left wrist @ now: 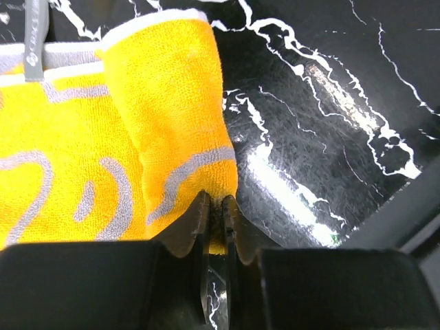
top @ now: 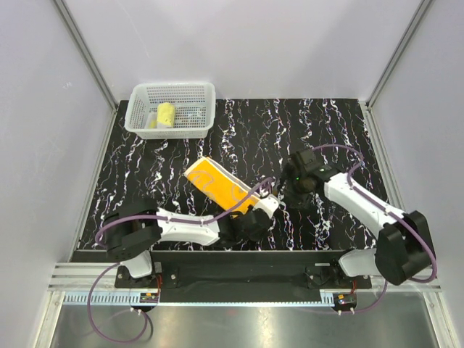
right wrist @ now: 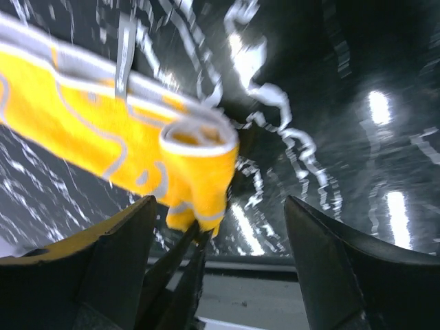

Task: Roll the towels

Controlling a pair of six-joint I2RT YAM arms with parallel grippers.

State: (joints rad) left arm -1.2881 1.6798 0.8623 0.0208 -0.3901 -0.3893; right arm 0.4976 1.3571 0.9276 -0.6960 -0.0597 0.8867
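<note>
Table point(left wrist: 344, 103), orange towel point(left wrist: 165, 103) in left tool point(left wrist: 215, 204)

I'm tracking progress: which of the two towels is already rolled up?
The pale yellow towel, rolled inside the white basket; the orange towel lies mostly flat on the table, one end pinched by the left gripper.

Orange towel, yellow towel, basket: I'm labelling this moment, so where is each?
orange towel point(top: 217, 185), top external view, its flat middle.
yellow towel point(top: 166, 115), top external view, middle of the roll.
basket point(top: 196, 109), top external view, bare mesh floor.
</note>
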